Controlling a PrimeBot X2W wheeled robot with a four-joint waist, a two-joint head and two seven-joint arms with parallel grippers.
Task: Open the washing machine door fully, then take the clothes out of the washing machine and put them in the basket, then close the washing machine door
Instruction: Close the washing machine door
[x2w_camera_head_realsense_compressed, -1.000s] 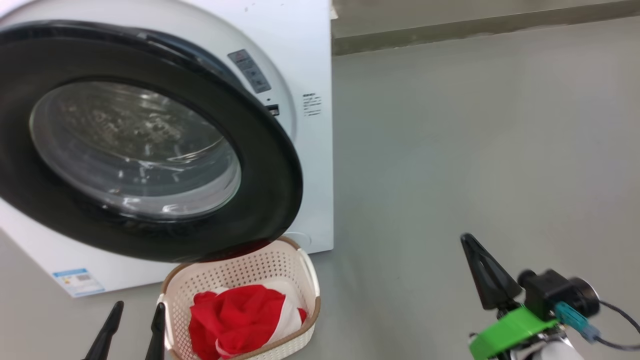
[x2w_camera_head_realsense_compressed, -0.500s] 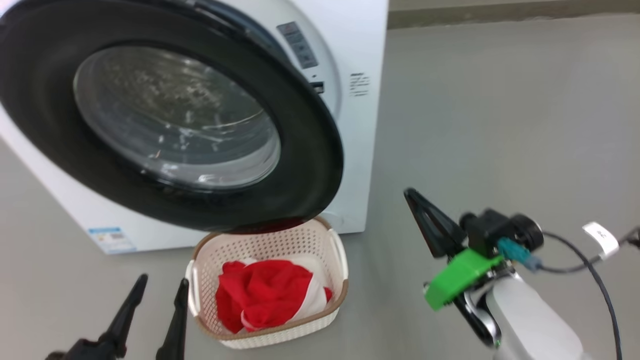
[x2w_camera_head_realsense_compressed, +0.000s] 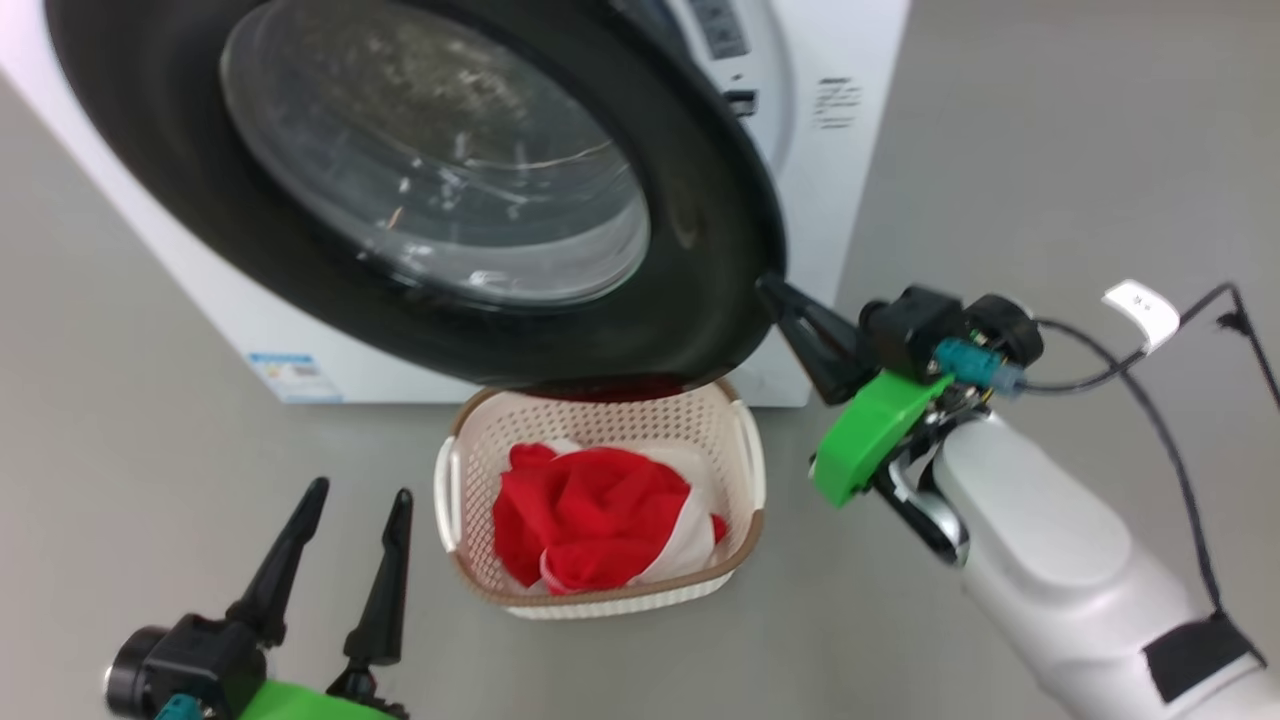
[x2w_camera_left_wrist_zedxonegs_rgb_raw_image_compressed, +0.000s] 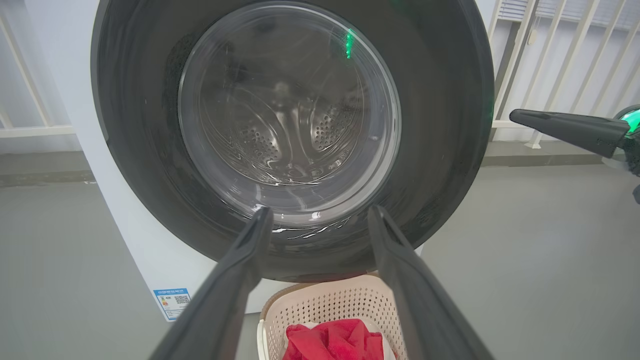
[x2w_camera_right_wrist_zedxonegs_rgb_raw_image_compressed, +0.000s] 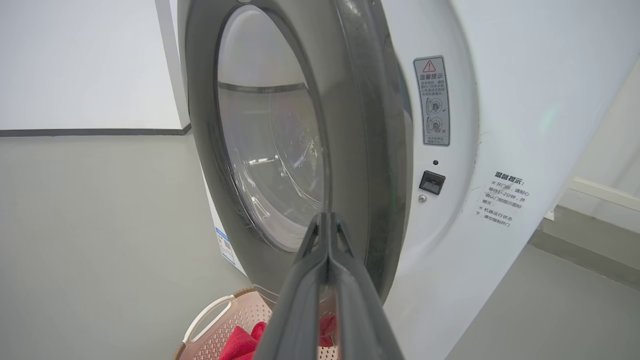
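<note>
Two steps look done. Nearest you, your left gripper (x2w_camera_head_realsense_compressed: 360, 490) hangs spread beside the basket (x2w_camera_head_realsense_compressed: 600, 602), with the red clothes (x2w_camera_head_realsense_compressed: 590, 520) heaped inside. Beyond, your right gripper (x2w_camera_head_realsense_compressed: 768, 286), fingers pressed together, sits at the washing machine door (x2w_camera_head_realsense_compressed: 700, 250) rim; next, likely push it shut.

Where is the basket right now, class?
In the head view the basket stands on the floor before the washing machine, under the lower rim of the washing machine door, right of the left gripper, with the clothes inside.
</note>
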